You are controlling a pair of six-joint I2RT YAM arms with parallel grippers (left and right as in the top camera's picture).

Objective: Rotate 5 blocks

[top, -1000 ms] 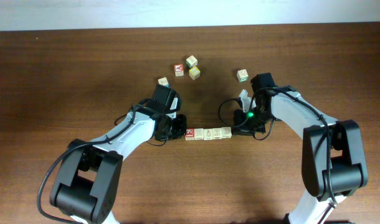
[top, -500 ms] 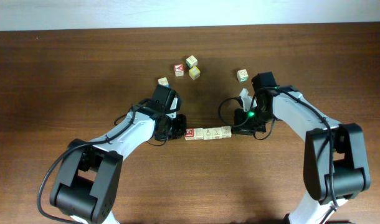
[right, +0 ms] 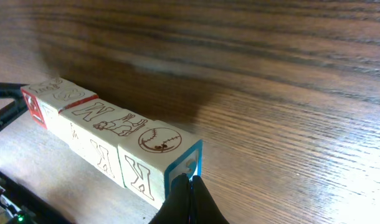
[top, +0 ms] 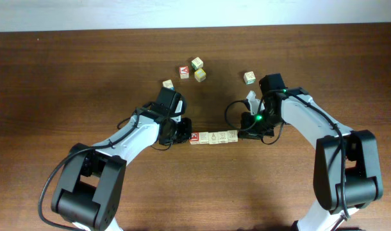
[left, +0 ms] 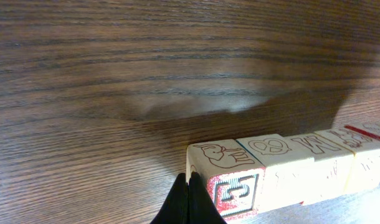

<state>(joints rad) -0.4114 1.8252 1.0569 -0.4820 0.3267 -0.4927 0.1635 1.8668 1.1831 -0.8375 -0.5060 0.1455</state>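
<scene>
The blocks (top: 214,137) lie in one row, pressed end to end between the closed tips of the left gripper (left: 189,200) and right gripper (right: 190,200), so the turn looks barely begun.

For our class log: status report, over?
Left gripper shut at red-framed end; right gripper shut at blue-framed end. Five pale-wood alphabet cubes joined in line. Scattered cubes clear.

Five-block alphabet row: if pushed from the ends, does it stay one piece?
Likely to buckle at the seams: the row of blocks is loose cubes merely butted together. Each looks like light, rigid wood. Flat faces should slide, not roll.
</scene>
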